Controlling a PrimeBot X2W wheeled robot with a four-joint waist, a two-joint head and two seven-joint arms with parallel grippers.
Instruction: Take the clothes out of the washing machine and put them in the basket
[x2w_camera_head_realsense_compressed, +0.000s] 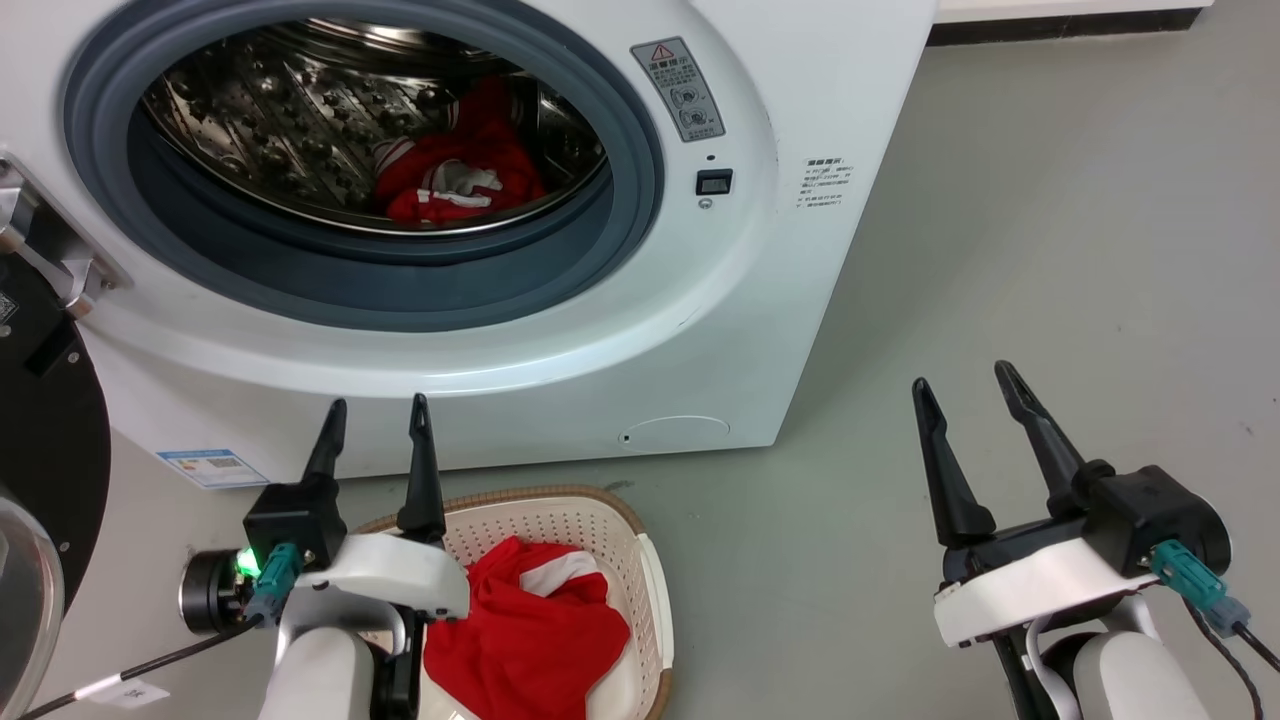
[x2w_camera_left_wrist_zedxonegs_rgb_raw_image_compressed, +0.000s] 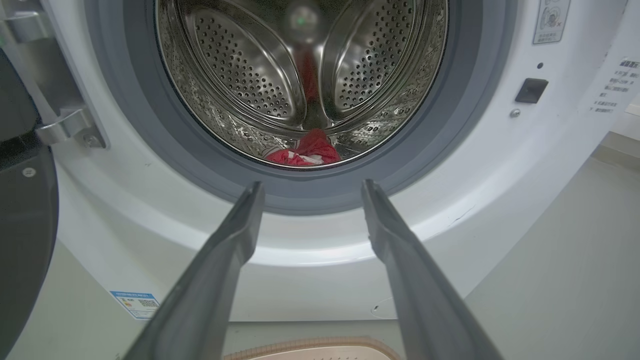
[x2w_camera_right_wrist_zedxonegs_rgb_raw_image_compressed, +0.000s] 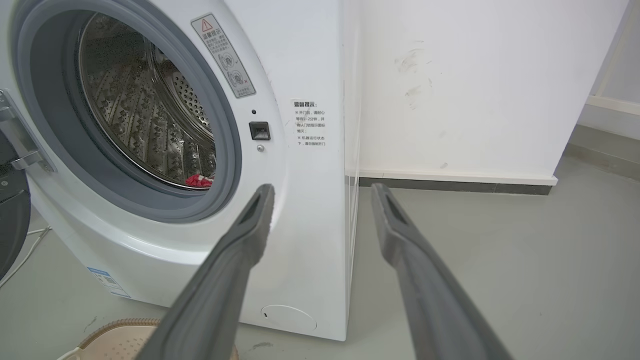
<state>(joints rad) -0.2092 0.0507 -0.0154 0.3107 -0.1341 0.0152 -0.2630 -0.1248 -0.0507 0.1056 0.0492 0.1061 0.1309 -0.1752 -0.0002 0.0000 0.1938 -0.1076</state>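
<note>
— clothes (x2w_camera_head_realsense_compressed: 450, 180), where?
— red-and-white heap low in the drum (x2w_camera_head_realsense_compressed: 280, 110), toward 4 o'clock of the opening. another red garment (x2w_camera_head_realsense_compressed: 530, 630) lies in the basket (x2w_camera_head_realsense_compressed: 610, 520), at 6 o'clock below the washing machine (x2w_camera_head_realsense_compressed: 800, 100).
— its axis?
— crumpled, roughly 1 to 7 o'clock, no clear front end.
— hands?
— left hand (x2w_camera_head_realsense_compressed: 378, 402) and right hand (x2w_camera_head_realsense_compressed: 960, 376) are empty, fingers apart, outside the machine.
— risk?
— a shallow pinch might let it snag on the grey rubber ring (x2w_camera_head_realsense_compressed: 400, 290) and drop on the floor (x2w_camera_head_realsense_compressed: 1050, 250).

Head view looks down on the washing machine (x2w_camera_head_realsense_compressed: 800, 300); both wrist views share its drum (x2w_camera_left_wrist_zedxonegs_rgb_raw_image_compressed: 240, 75), seemingly from nearer.
</note>
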